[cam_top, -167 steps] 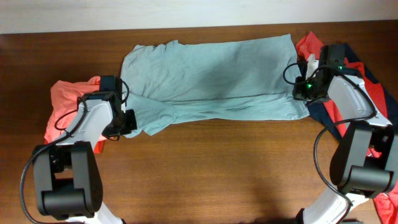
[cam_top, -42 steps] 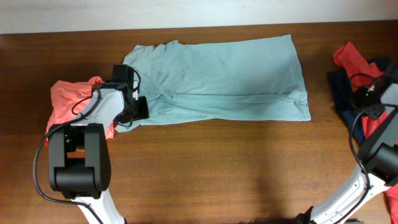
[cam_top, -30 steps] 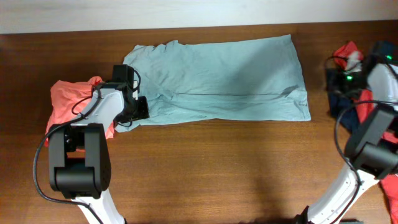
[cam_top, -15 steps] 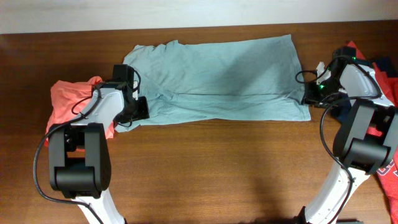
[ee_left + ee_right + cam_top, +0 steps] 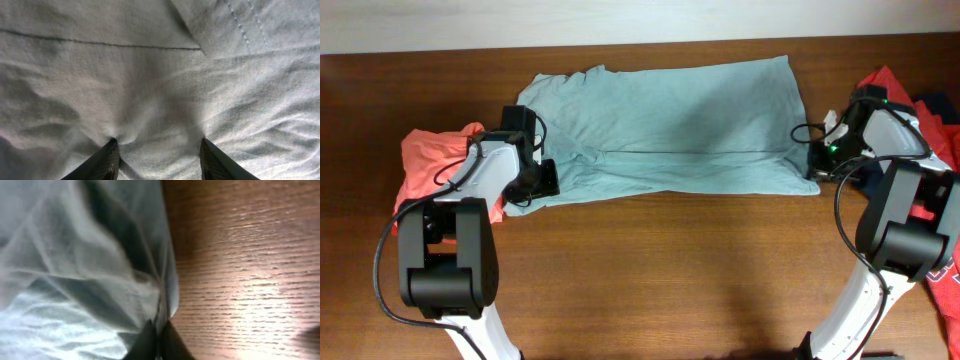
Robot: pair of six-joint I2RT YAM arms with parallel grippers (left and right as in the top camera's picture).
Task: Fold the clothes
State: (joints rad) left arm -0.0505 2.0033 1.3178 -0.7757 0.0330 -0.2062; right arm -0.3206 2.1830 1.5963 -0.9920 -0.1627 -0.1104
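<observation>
The pale grey-blue T-shirt (image 5: 670, 125) lies spread across the far half of the wooden table, its lower part folded up. My left gripper (image 5: 542, 178) is open and presses down on the shirt's lower left edge; in the left wrist view its two fingertips (image 5: 157, 147) sit wide apart on the cloth (image 5: 150, 75). My right gripper (image 5: 813, 160) is at the shirt's lower right corner; in the right wrist view its fingers (image 5: 159, 330) are shut on the shirt's edge (image 5: 100, 265).
A coral-orange T-shirt (image 5: 425, 165) lies bunched at the left behind my left arm. Red (image 5: 890, 82) and navy (image 5: 932, 110) clothes are piled at the right edge. Bare wooden table (image 5: 680, 270) fills the front.
My right arm has swung in from the pile of clothes at the right to the shirt's lower right corner and shut on its edge. The left gripper has shifted a little and opened wider.
</observation>
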